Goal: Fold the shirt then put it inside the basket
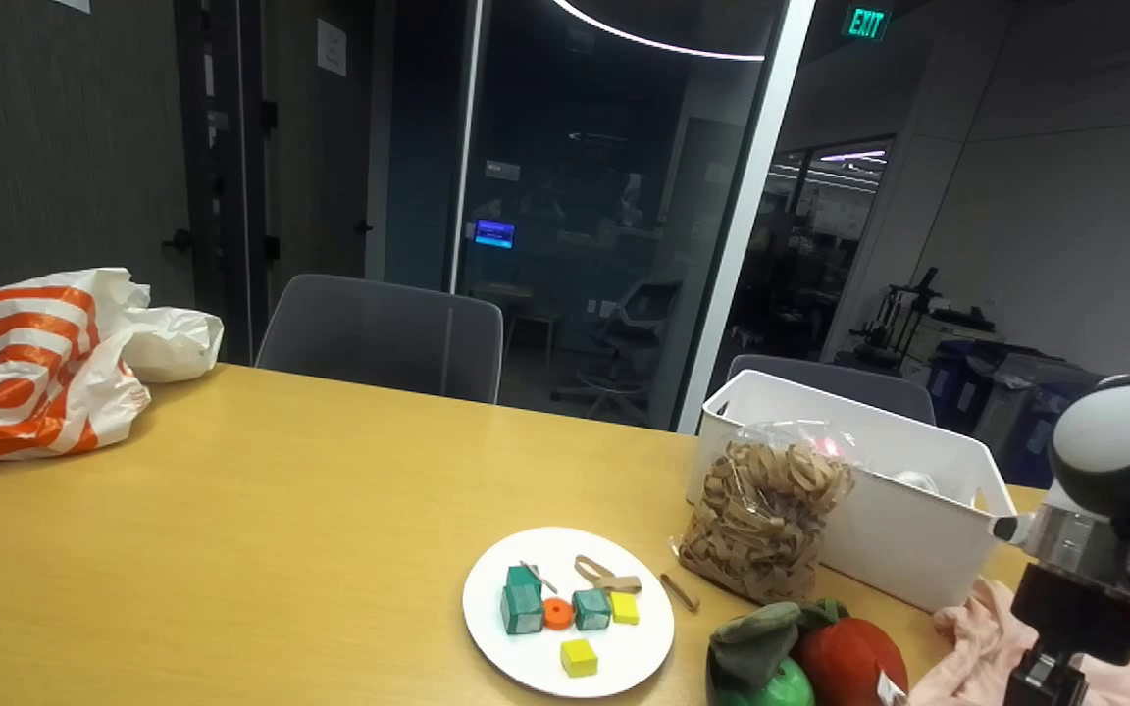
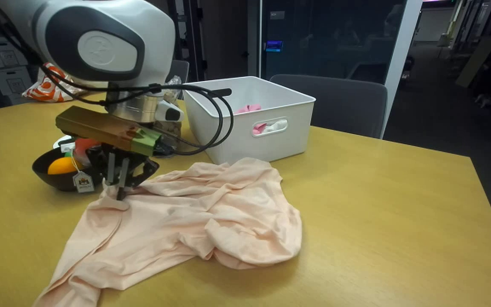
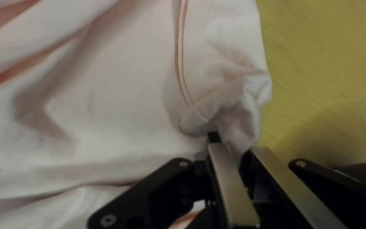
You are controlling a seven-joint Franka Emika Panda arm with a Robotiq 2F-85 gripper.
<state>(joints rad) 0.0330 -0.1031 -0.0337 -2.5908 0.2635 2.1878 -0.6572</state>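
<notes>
The pale pink shirt (image 2: 211,213) lies spread and wrinkled on the table, with one part stretching toward the near left. A part of it shows in an exterior view (image 1: 977,628), and it fills much of the wrist view (image 3: 122,95). My gripper (image 2: 117,192) is low at the shirt's left edge. In the wrist view the gripper (image 3: 229,144) has its fingers close together with bunched cloth pinched between them. The white basket (image 2: 271,147) stands behind the shirt, with pink and white items inside. The basket also shows in an exterior view (image 1: 918,549).
A dark bowl (image 2: 60,181) with toy fruit and a tag stands close beside the gripper. A clear bag of brown rubber bands (image 1: 766,520) leans near the basket. A white plate (image 1: 496,657) holds several small blocks. A white and orange bag (image 1: 35,373) lies farther off.
</notes>
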